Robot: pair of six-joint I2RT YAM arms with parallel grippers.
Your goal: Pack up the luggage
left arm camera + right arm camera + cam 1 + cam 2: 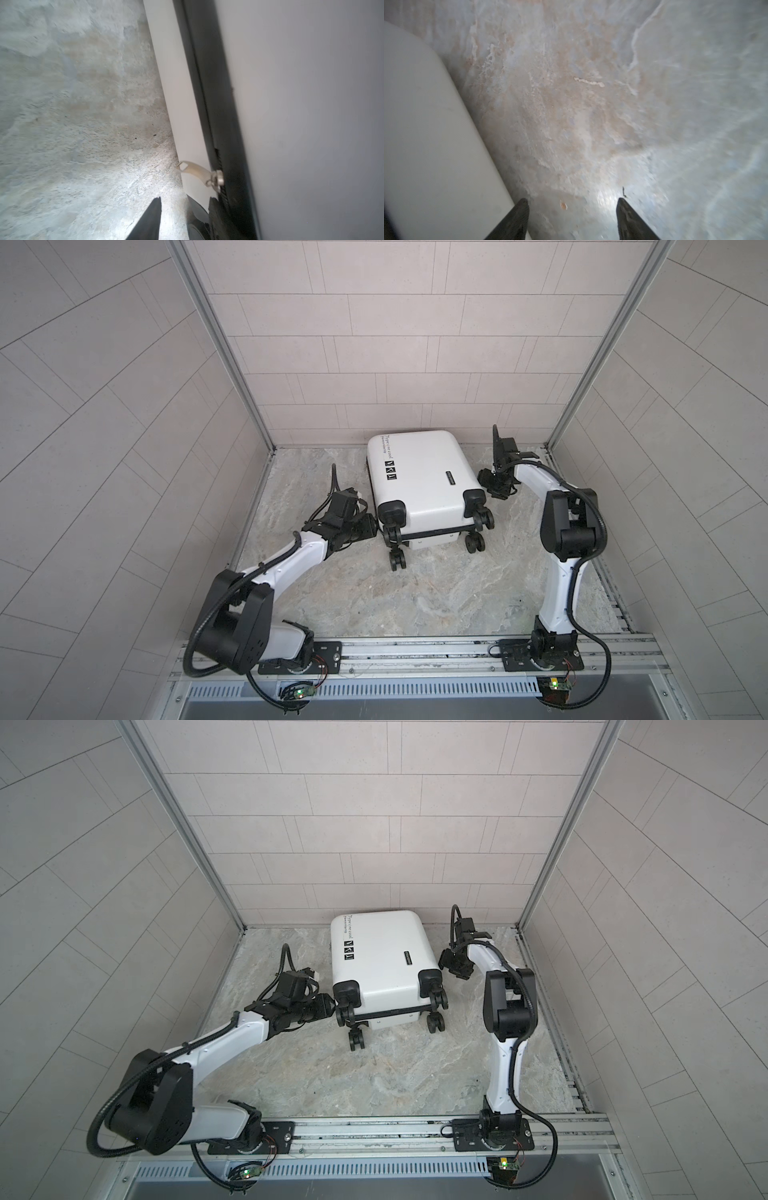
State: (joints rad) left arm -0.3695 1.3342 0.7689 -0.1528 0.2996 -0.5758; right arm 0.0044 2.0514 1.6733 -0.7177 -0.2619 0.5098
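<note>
The luggage (424,477) (382,957), a white hard-shell suitcase, lies flat and closed by the back wall in both top views, black wheels toward the front. My left gripper (371,527) (328,1007) is low at its front-left corner beside a wheel. In the left wrist view the left gripper (185,199) is open, one finger on the black zipper trim. A metal zipper pull (195,172) hangs just ahead. My right gripper (484,480) (573,200) is open beside the shell's (425,145) right side, over bare floor, holding nothing.
Tiled walls close the cell at back, left and right. The arm bases sit on an aluminium rail (415,651) along the front. A slotted track (615,593) runs along the right edge. Marbled floor (415,593) lies in front of the wheels.
</note>
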